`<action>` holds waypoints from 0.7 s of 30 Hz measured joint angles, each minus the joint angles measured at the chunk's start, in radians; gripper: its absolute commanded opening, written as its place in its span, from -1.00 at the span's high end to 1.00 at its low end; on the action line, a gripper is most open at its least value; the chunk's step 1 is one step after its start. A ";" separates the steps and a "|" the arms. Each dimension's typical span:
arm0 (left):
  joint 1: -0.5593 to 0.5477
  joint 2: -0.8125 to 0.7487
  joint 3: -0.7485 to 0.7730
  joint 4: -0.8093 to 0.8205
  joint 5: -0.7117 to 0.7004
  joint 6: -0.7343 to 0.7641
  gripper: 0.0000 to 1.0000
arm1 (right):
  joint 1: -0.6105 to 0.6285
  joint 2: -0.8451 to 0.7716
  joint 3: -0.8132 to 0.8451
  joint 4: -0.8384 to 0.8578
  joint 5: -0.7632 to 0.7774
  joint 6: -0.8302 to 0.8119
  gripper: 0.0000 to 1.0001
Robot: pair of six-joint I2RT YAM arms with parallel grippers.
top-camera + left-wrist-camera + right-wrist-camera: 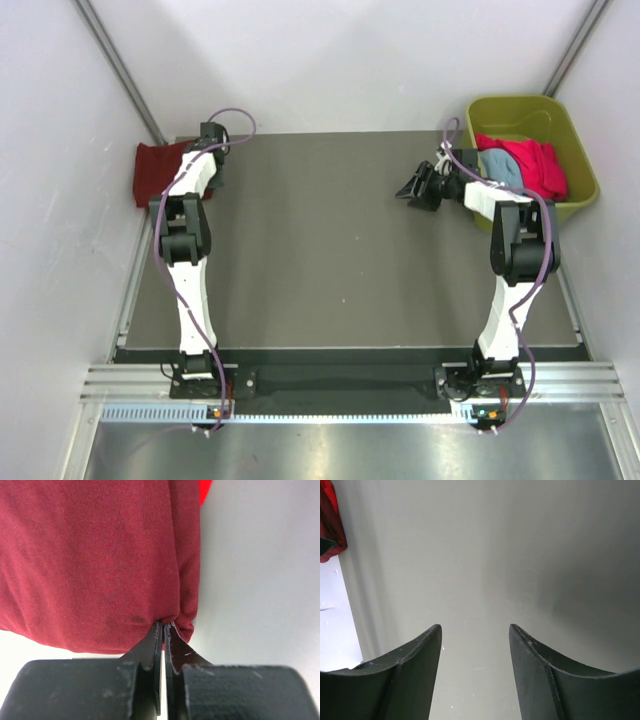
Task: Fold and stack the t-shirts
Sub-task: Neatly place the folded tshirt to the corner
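Left wrist view: left gripper (164,626), jaws pressed together, tips nipping the lower edge of the dark maroon t-shirt (90,555); its cloth spreads ahead of the fingers and off to their left (doubled over along its right edge). Right wrist view: right gripper (475,627), jaws standing apart, nothing between them, bare grey table (520,555) ahead. Top external view: bright red t-shirt (530,162) and light blue t-shirt (500,168), heaped in the olive-green tub (578,150), behind the right gripper's wrist.
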 measured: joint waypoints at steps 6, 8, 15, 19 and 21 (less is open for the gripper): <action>0.000 0.000 -0.005 0.000 -0.021 0.002 0.92 | 0.000 0.000 0.000 0.001 0.000 0.000 -0.14; 0.000 0.000 -0.005 -0.001 -0.027 0.003 0.51 | 0.000 0.000 0.000 0.001 0.000 0.000 -0.17; -0.010 -0.072 -0.006 -0.029 0.073 -0.021 -0.45 | 0.000 0.000 0.007 -0.006 0.024 -0.021 -0.53; -0.052 -0.154 0.029 -0.035 0.154 -0.059 -0.98 | 0.000 -0.003 0.066 -0.043 0.095 -0.084 -1.00; -0.093 -0.197 0.047 -0.027 0.184 -0.089 -0.98 | 0.000 -0.019 0.092 -0.056 0.159 -0.126 -1.00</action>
